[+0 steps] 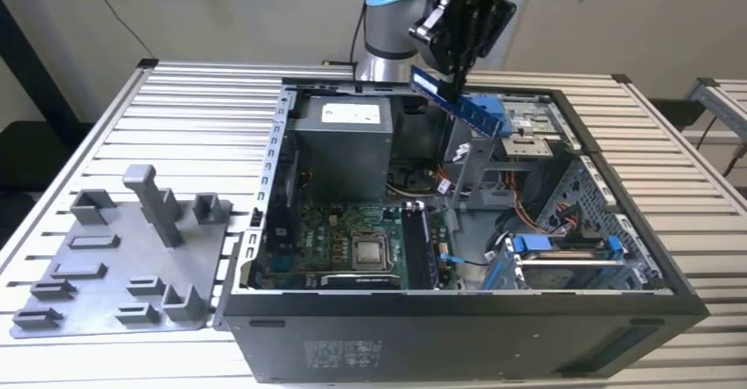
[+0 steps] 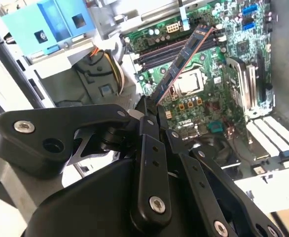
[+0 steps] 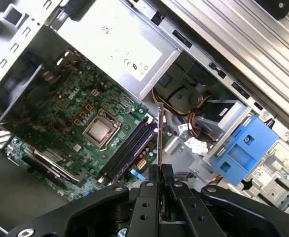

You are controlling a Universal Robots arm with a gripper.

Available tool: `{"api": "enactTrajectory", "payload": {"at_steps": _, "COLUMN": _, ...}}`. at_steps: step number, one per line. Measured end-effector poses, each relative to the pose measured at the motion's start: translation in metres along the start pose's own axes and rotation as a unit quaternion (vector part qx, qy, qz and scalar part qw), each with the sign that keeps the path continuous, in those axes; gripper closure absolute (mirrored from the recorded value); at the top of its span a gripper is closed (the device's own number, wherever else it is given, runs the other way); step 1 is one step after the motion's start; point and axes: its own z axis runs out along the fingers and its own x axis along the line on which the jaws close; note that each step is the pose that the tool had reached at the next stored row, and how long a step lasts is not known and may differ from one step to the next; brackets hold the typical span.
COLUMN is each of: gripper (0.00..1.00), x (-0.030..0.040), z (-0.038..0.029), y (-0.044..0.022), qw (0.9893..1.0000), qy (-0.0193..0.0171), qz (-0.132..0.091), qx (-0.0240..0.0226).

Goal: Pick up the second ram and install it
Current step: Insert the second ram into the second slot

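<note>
The hand hangs above the open computer case that stands on the slatted worktop. It is closed on the second ram, which is in the air, tilted, and well clear of the motherboard below. In the first wrist view the two fingers pinch the flat faces of the stick, seen there edge-on, and one free end points toward the long black slots. The grip looks to be near the middle, with the card sticking out on both sides of the fingertips. I judge the card light and stiff but thin. It will not sag, though it could crack or shed a chip under a hard squeeze or a sideways knock. Its faces are smooth, so a pinch at one end may let it pivot between the pads. The safest hold is on the flat sides by the upper edge, near the middle. That hold leaves the contact edge bare and keeps pressure off the small pale label and the chips as far as possible.
</note>
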Motion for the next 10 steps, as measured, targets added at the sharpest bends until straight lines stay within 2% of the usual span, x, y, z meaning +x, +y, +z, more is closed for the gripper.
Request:
{"api": "enactTrajectory", "payload": {"at_steps": 5, "gripper": 0.86, "x": 0.0000, "z": 0.0002, "y": 0.0000, "qw": 0.9992, "qy": 0.0000, "qz": 0.040, "qx": 0.0011}}
{"api": "enactTrajectory", "payload": {"at_steps": 8, "gripper": 0.86, "x": 0.0000, "z": 0.0003, "y": 0.0000, "qw": 0.9979, "qy": -0.0001, "qz": 0.065, "qx": 0.0018}}
{"api": "enactTrajectory", "payload": {"at_steps": 10, "gripper": 0.86, "x": 0.0000, "z": 0.0004, "y": 0.0000, "qw": 0.9966, "qy": -0.0001, "qz": 0.083, "qx": 0.0023}}
